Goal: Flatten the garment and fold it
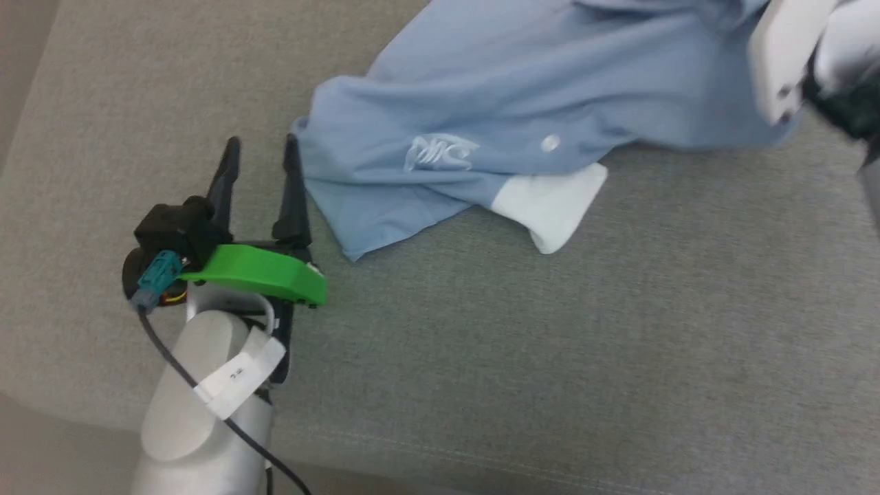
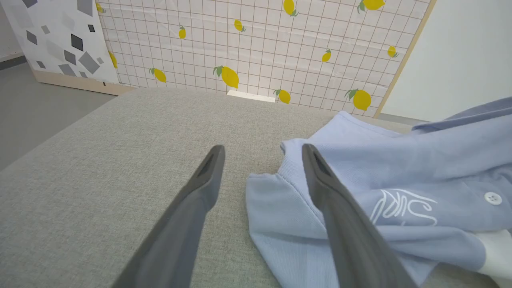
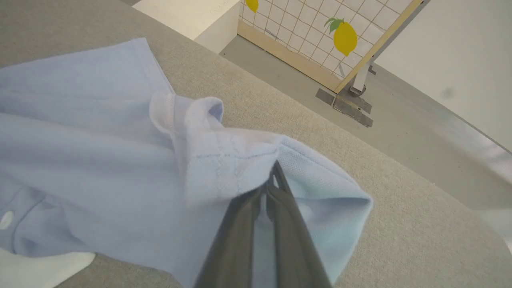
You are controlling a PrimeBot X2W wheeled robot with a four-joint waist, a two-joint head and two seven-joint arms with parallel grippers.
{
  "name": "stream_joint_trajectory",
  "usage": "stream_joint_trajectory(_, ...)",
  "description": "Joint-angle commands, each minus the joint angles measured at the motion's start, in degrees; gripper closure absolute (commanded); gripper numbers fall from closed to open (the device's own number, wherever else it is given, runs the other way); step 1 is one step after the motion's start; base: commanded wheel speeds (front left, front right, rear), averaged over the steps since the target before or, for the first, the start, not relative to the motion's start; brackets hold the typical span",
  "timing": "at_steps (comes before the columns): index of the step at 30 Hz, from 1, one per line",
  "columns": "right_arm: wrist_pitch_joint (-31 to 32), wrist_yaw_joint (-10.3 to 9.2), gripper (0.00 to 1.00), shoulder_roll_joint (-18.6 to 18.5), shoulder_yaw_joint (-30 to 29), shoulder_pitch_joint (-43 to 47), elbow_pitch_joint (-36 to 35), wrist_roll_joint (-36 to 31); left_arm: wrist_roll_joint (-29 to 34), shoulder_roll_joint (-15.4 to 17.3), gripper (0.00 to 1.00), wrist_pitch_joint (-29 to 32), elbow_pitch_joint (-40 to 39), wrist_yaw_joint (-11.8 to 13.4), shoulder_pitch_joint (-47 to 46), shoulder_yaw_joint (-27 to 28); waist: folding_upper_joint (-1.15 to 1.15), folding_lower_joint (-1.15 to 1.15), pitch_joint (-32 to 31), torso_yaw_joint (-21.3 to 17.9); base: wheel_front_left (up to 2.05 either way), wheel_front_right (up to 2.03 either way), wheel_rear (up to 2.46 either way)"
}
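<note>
Grey woven upholstery [image 1: 619, 344] carries everything. Nearest, at left, the left gripper [image 1: 262, 139] has its jaws spread wide, one finger at the left edge of the garment [image 1: 522, 82]. It lies crumpled farther right, white collar [image 1: 550, 203] nearest, logo [image 1: 440, 152] and button [image 1: 550, 143] facing up. The right wrist view reveals the right gripper [image 3: 273, 178] clamped on a hemmed fold, where the head view blurs; the left wrist view adds a lemon-print panel [image 2: 260, 48] beyond

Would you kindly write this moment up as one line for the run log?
polo shirt: crumpled, unfolded, on grey surface | left claw: open, at its edge | right claw: shut on its fabric
</note>
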Motion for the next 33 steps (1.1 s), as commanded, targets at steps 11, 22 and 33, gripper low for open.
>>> stream_joint_trajectory(11, 0.0, -0.09, 0.59, 3.6, -4.4, -7.4, 8.0, -9.5, 1.1, -2.9, 0.0, -0.3, 1.2, -2.2, -3.5, -1.4, 0.0, 0.0, 6.2, 7.6, 0.0, 0.0, 0.0)
stream_joint_trajectory(22, -12.0, -0.09, 0.0, 4.7, -7.7, -4.7, 7.5, -5.5, 2.5, -3.3, 0.0, -0.3, 4.2, -3.2, -2.4, -0.4, 0.0, 0.0, 0.0, 4.4, 0.0, 0.0, 0.0)
stream_joint_trajectory(33, -22.3, -0.09, 0.0, 3.6, -13.5, 15.0, -4.7, 3.0, 2.0, -1.6, 0.0, 0.0, 6.9, -2.6, 2.2, 1.0, 0.0, 0.0, -9.2, -2.1, 0.0, 0.0, 0.0)
